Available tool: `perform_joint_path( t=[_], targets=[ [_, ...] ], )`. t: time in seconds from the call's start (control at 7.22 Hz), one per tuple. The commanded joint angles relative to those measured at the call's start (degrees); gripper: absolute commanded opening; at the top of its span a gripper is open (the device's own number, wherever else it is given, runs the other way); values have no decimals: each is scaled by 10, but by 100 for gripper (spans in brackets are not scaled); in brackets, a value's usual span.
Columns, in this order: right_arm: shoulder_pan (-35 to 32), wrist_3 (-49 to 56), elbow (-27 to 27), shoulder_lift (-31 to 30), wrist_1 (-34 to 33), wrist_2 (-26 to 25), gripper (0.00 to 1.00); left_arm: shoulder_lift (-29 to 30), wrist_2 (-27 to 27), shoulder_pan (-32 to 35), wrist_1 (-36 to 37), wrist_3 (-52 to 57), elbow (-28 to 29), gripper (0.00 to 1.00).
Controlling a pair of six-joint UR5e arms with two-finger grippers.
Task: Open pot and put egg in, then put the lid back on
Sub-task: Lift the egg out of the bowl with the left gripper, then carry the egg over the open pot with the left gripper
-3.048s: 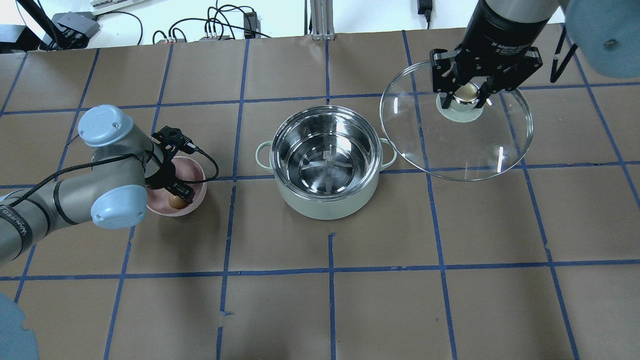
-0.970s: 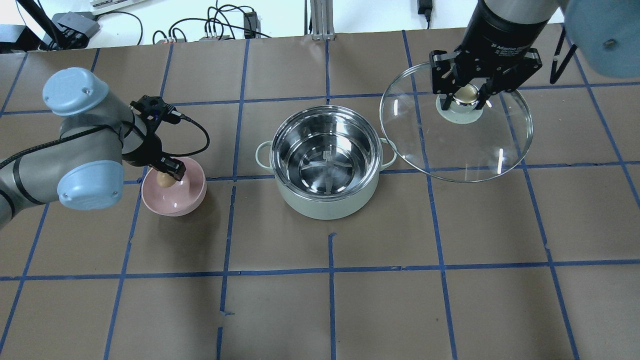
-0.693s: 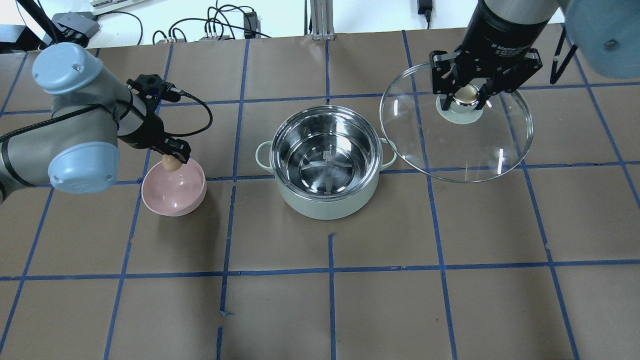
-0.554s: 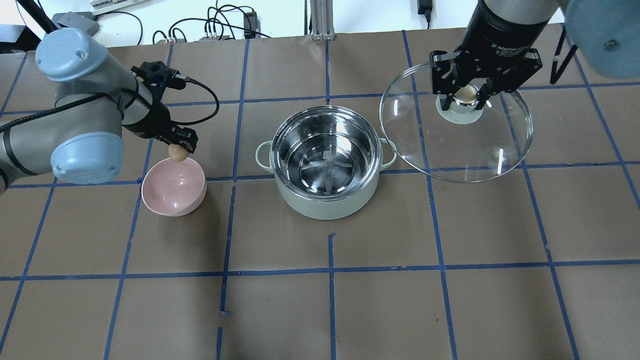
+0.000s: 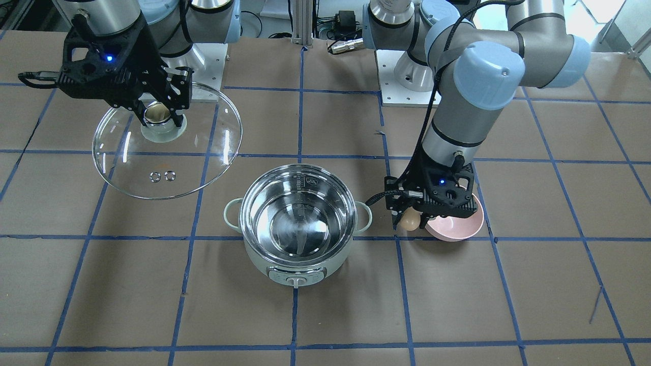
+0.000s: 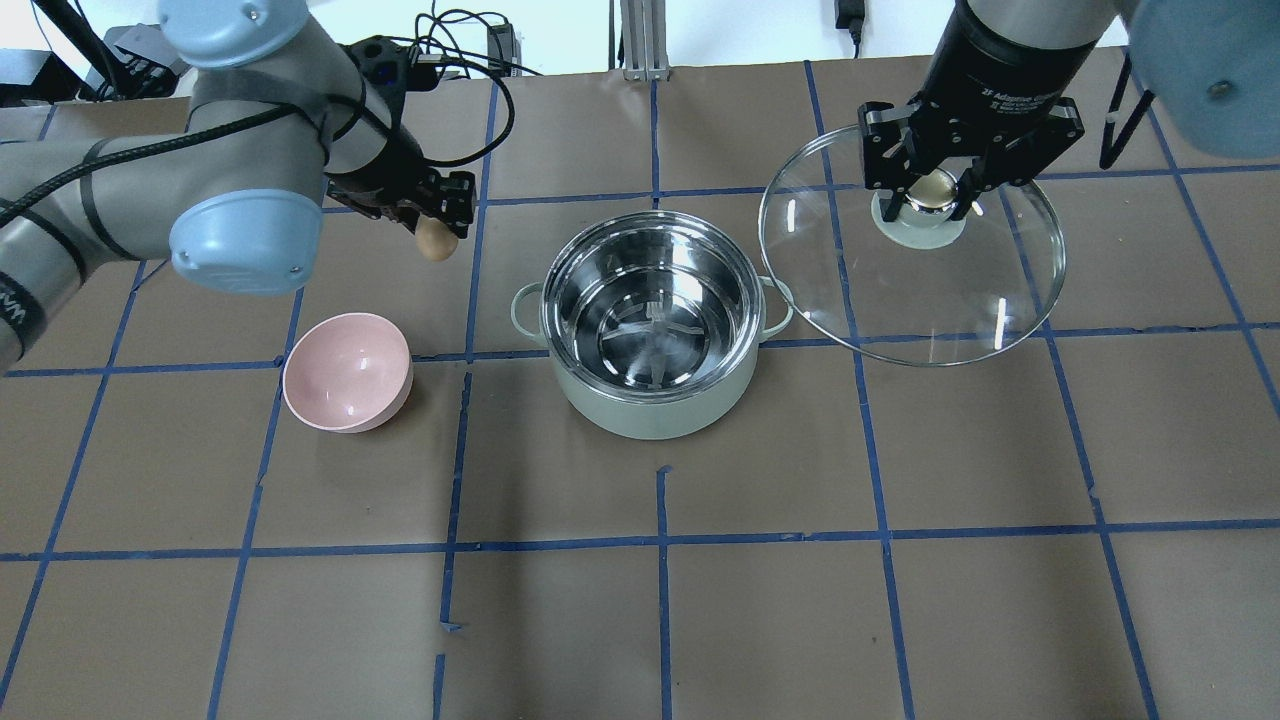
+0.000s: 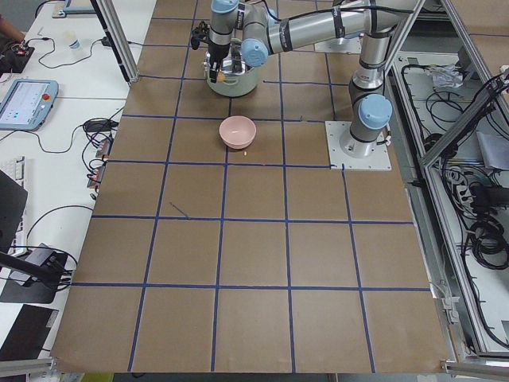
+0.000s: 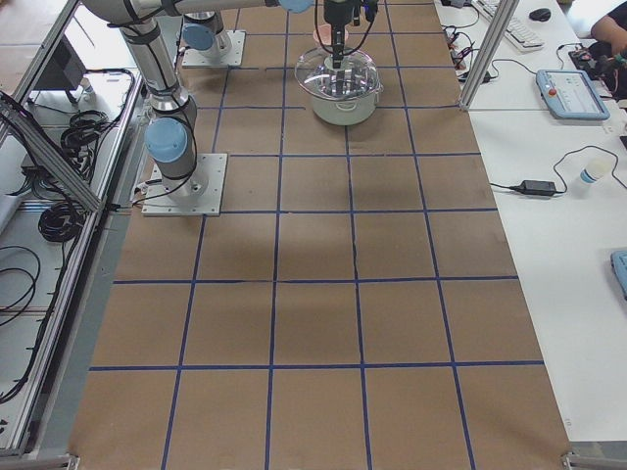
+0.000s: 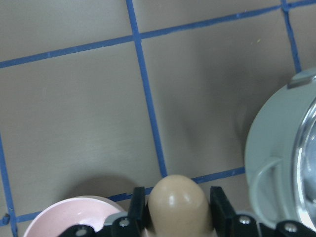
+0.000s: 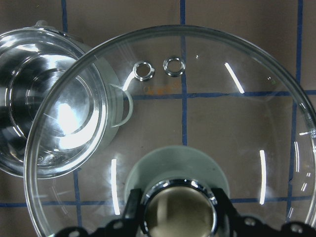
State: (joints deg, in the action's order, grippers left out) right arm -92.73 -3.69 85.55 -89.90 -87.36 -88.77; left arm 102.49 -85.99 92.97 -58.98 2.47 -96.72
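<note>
Okay, egg was up off the table, pinched in my left gripper. On the left wrist view the two black fingers were closed on its sides at bottom centre, with the rounded end poking out past the pads. In the overhead view it hung left of centre in the upper half, above bare brown paper, between the bowl and the pot. It was nearer the bowl, still short of the pot's rim.

The pot sat mid-frame with its mouth uncovered and the shiny steel inside showing. Its left loop handle was the part closest to the egg; on the wrist view that handle and the mint wall filled the right edge. The pink bowl sat lower left of the egg, well apart from the pot.

Over in the upper right, my right gripper was clamped on the knob and held the lid in the air. The glass rim overlapped the pot's right handle in that view. I couldn't tell whether they touched. Two vent holes showed near the lid's lower edge in the front view.
</note>
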Motion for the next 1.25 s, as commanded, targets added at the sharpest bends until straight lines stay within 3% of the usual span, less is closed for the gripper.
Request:
perform_joint_path(
  t=[0.0, 0.42, 0.83, 1.11],
  targets=[
    [0, 0, 1, 0, 0, 0, 5, 50, 0, 59, 20, -120, 45, 29],
    [-2, 0, 1, 0, 0, 0, 5, 90, -2, 105, 98, -227, 46, 29],
    [-2, 0, 3, -1, 0, 0, 5, 97, -10, 124, 125, -306, 37, 29],
    [-2, 0, 4, -1, 0, 0, 5, 105, -56, 147, 127, -377, 37, 29]
  ],
)
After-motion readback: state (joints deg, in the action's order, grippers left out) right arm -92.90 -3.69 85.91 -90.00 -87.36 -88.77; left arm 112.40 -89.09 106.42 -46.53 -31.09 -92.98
